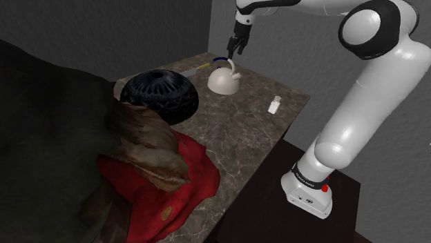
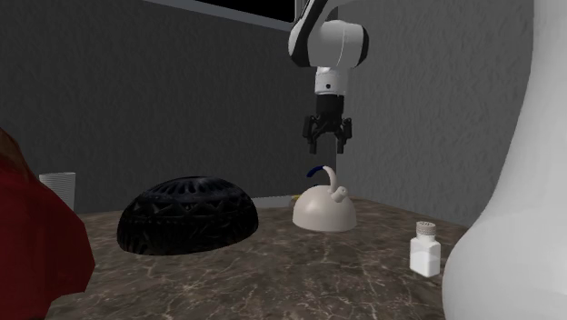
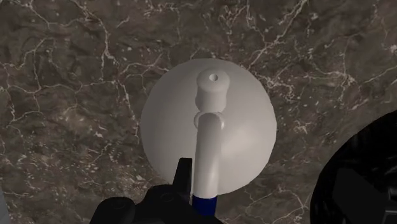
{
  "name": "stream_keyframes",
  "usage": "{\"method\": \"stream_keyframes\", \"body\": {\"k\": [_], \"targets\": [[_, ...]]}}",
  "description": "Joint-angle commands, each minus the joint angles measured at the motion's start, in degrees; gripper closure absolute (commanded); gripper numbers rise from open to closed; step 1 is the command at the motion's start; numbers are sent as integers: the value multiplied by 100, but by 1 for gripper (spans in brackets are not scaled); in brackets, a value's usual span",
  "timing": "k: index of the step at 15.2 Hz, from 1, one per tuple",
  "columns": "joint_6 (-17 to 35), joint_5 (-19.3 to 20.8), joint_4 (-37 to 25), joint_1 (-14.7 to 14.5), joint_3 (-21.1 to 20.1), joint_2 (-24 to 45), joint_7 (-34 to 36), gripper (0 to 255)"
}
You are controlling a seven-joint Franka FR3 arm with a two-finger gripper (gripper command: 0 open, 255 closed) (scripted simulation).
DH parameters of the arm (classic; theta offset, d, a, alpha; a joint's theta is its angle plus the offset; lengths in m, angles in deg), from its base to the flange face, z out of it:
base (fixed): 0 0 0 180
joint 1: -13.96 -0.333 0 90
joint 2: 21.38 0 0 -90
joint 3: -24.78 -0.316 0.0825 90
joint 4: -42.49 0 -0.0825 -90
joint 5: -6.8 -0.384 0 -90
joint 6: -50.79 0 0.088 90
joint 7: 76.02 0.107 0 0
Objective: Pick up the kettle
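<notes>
A white kettle (image 1: 222, 81) with a curved handle that turns blue at one end stands upright on the dark marbled counter (image 1: 242, 131), near its far end. My black gripper (image 1: 237, 48) hangs open a little above the kettle, not touching it. In the second exterior view the gripper (image 2: 328, 145) has its fingers spread apart, directly over the kettle (image 2: 323, 212). The wrist view looks straight down on the kettle (image 3: 242, 127), its spout and handle (image 3: 208, 153); one black finger (image 3: 184, 178) shows beside the handle.
A black ribbed dome (image 1: 160, 95) sits on the counter to the shoulder view's left of the kettle. A small white shaker (image 1: 275, 104) stands near the counter's right edge. A red and brown cloth heap (image 1: 159, 172) covers the near end. Grey walls close behind.
</notes>
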Motion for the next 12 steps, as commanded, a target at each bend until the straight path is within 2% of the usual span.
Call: {"method": "stream_keyframes", "body": {"k": [1, 3, 12], "targets": [[-75, -172, -552, 98, 73, 509, -190, 0], [-197, -343, -1147, 212, 108, 1016, -330, 0], [372, -368, -612, 204, 88, 1053, -366, 0]]}}
